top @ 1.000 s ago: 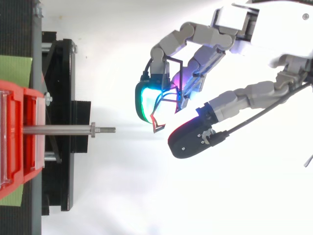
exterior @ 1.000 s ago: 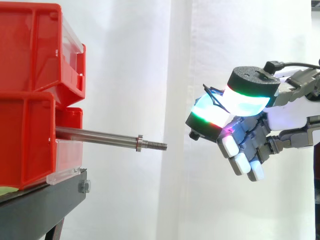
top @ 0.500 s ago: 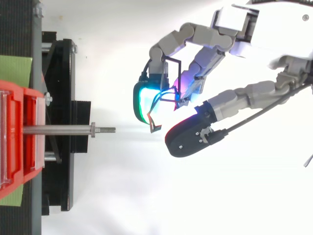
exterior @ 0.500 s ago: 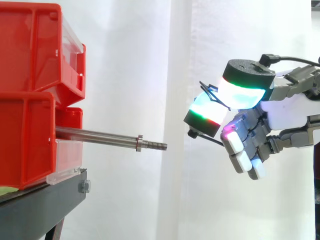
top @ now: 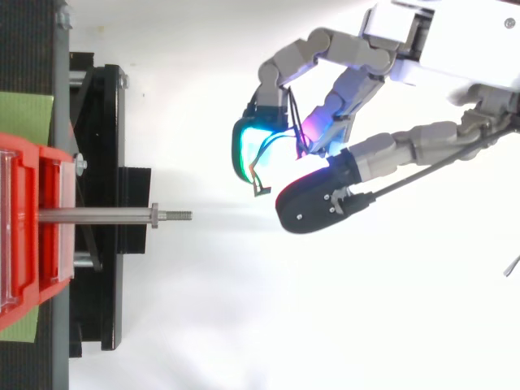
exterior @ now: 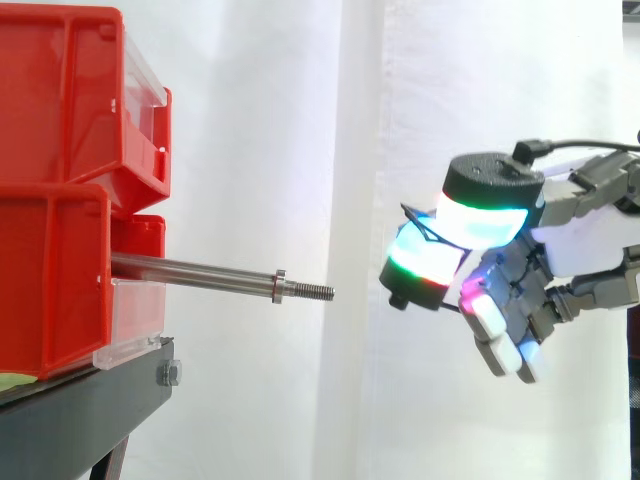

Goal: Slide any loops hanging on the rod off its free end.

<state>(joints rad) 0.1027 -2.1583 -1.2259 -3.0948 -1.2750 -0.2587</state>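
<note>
Judging by the bare rod [exterior: 200,272] jutting from the red bins [exterior: 55,285], I reckon the job is essentially done — my hand [exterior: 585,250], curled, pinches the thin dark loop [exterior: 413,213] well clear of the rod's free end.

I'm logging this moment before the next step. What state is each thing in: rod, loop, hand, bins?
Rod: bare, nothing hanging on it, threaded free end pointing toward the hand.
Loop: thin, black, off the rod, pinched between the fingers.
Hand: shut on the loop, in the air beyond the rod's free end, not touching it.
Red bins: stacked on the black stand, with the rod sticking out at the lower one.
</note>
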